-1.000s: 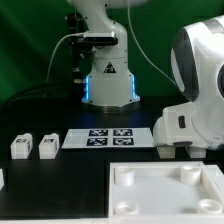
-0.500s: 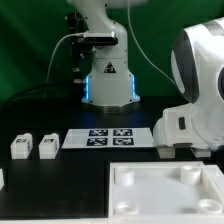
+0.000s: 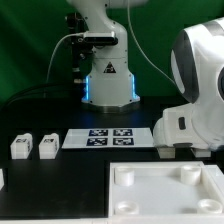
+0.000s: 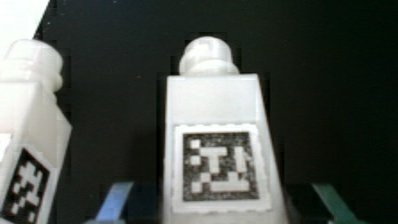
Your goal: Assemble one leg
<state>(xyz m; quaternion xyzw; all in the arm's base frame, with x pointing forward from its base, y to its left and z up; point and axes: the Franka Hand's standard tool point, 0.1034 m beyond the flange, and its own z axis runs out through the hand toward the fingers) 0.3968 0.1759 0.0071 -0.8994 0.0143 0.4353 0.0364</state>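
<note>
In the wrist view a leg (image 4: pixel 217 130), a white chunky block with a black-and-white tag and a rounded peg on its end, lies between the two fingertips (image 4: pixel 118 203) of my gripper (image 4: pixel 222 208). The jaws have closed on the leg and grip it. A second identical leg (image 4: pixel 31 120) lies beside it. In the exterior view my gripper (image 3: pixel 182 150) is low over the table at the right, its fingertips and these two legs hidden by the hand. Two more legs (image 3: pixel 21 146) (image 3: pixel 47 146) stand at the left.
The large white square tray-like piece with corner sockets (image 3: pixel 165 200) lies at the front right, just in front of the hand. The marker board (image 3: pixel 108 137) lies mid-table. The arm's base (image 3: pixel 108 85) stands at the back. The table top is black.
</note>
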